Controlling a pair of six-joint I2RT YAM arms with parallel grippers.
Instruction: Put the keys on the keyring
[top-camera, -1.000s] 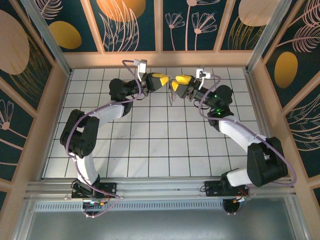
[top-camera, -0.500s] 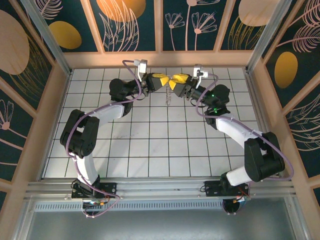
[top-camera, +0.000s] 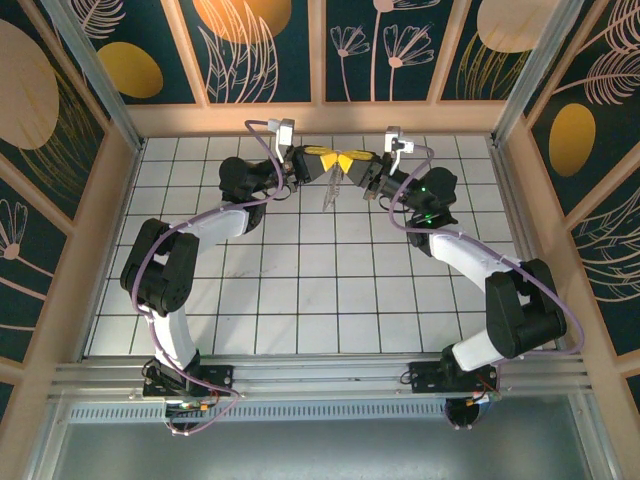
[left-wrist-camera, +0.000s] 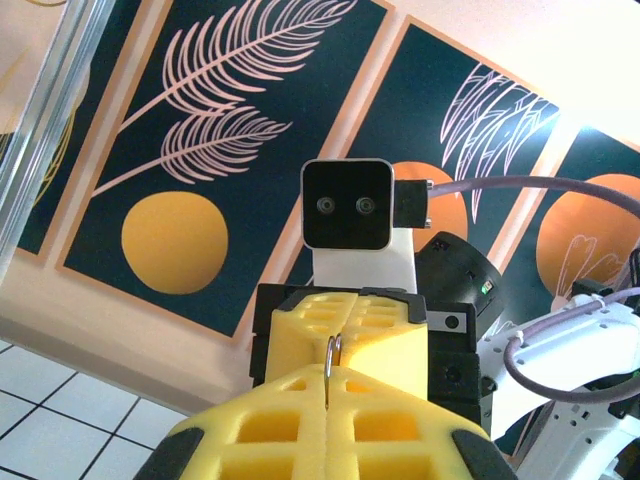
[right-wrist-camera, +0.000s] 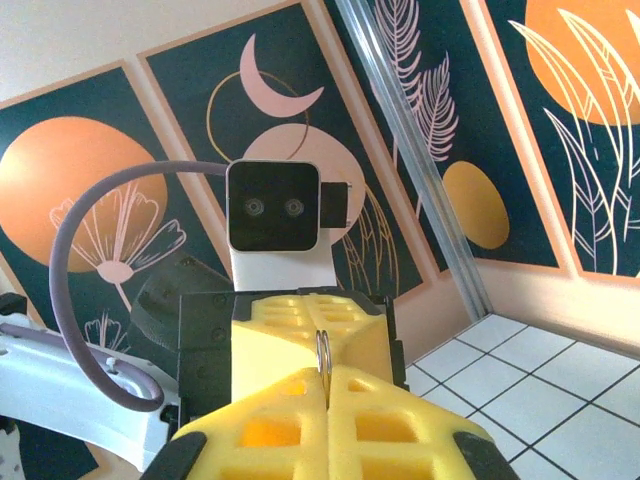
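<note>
Above the far tiles of the bench (top-camera: 300, 290), the left claw (top-camera: 327, 157) and right claw (top-camera: 353, 161) meet tip to tip. Both are clamped shut on the keyring (left-wrist-camera: 333, 355) at its small metal ring, which is probably light, stiff and slippery, so best pinched across its wire. A slim piece (top-camera: 334, 196) dangles below. Each claw crowds the other, and the back wall (top-camera: 320, 118) is near.

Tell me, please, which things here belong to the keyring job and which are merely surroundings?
Part of the job:
- keyring, hanging where the two grippers meet, its metal ring pinched in the yellow pads
- left gripper, shut
- right gripper, shut

Just surroundings:
- tiled table
- painted wall panels
</note>
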